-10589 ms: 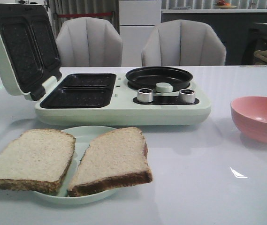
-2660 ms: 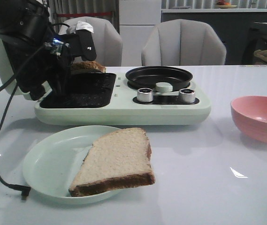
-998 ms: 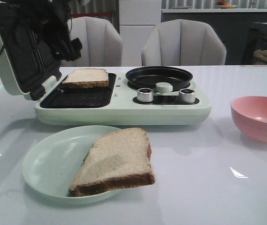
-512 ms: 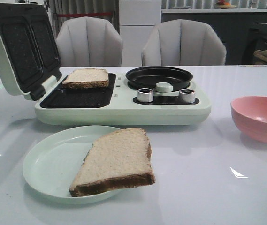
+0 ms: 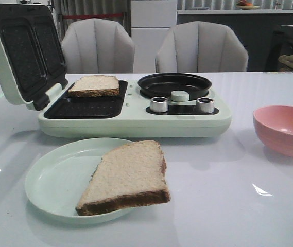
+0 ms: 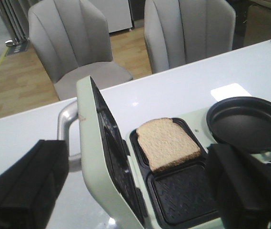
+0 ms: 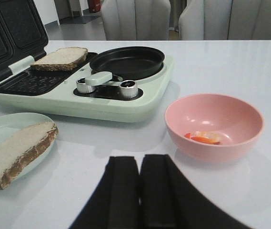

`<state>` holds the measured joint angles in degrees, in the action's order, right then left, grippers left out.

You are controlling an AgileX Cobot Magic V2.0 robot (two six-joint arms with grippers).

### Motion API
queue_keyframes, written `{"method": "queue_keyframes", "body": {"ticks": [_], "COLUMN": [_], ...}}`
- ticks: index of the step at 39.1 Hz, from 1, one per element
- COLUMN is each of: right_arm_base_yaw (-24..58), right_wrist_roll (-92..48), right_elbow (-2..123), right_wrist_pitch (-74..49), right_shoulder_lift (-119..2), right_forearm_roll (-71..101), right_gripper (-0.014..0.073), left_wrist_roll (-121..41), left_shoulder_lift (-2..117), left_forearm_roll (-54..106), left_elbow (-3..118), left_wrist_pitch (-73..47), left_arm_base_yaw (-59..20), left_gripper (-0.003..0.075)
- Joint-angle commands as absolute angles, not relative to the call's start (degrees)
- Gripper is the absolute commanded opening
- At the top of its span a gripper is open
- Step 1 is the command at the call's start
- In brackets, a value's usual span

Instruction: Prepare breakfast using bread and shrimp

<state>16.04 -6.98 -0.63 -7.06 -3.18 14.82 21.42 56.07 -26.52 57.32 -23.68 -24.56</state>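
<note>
- Tan bread slice point(image 5: 94, 85) lies in the sandwich maker's point(image 5: 136, 121) far tray; another point(image 5: 127, 176) on the plate point(image 5: 53, 180).
- Left gripper point(image 6: 140, 191) spread wide, empty.
- Right gripper point(image 7: 140, 191) clenched, empty, near the shrimp point(image 7: 205, 138) in the pink bowl point(image 7: 214, 125).

light: bright, soft overhead; glare spots on table point(image 5: 259, 190) | focus: bkgd soft; fingers point(image 6: 25, 191) blurred

Two bread slices: one point(image 5: 94, 85) in the sandwich maker point(image 5: 136, 121), one point(image 5: 125, 177) on the single green plate point(image 5: 48, 180) just before it. One pink bowl point(image 5: 285, 128), a few shrimp pieces point(image 7: 203, 137) inside. Two knobs point(image 5: 159, 104) point(image 5: 205, 105), one round pan point(image 5: 174, 84), two chairs point(image 5: 98, 46) point(image 5: 201, 47) behind.
</note>
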Motion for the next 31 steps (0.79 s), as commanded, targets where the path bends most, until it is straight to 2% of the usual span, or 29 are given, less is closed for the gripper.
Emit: {"method": "queue_keyframes", "body": {"ticks": [1,12,19,31], "right_arm_base_yaw": [16.14,16.14,16.14,16.14], "right_wrist_roll": [-7.29,-7.29,-7.29,-7.29], "right_elbow": [0.91,0.91,0.91,0.91], "right_wrist_pitch": [-2.67,-2.67,-2.67,-2.67], "right_shoulder_lift": [-3.85,-3.85,-3.85,-3.85], "right_forearm_roll": [15.04,15.04,15.04,15.04], "right_gripper": [0.0139,0.0139,0.0139,0.0139], "left_wrist_roll": [14.98,-8.66,-8.78,-8.78], "left_shoulder_lift": [52.21,41.91,34.03,21.21], "left_forearm_roll": [-18.77,3.69,4.16,5.8], "left_elbow": [55.7,43.57,37.13,27.37], "left_wrist_pitch": [-17.76,-12.63,-11.25,-11.27], "left_arm_base_yaw": [-22.71,-16.81,-14.32,-15.64], "left_gripper": [0.0618,0.0618,0.0618,0.0618]}}
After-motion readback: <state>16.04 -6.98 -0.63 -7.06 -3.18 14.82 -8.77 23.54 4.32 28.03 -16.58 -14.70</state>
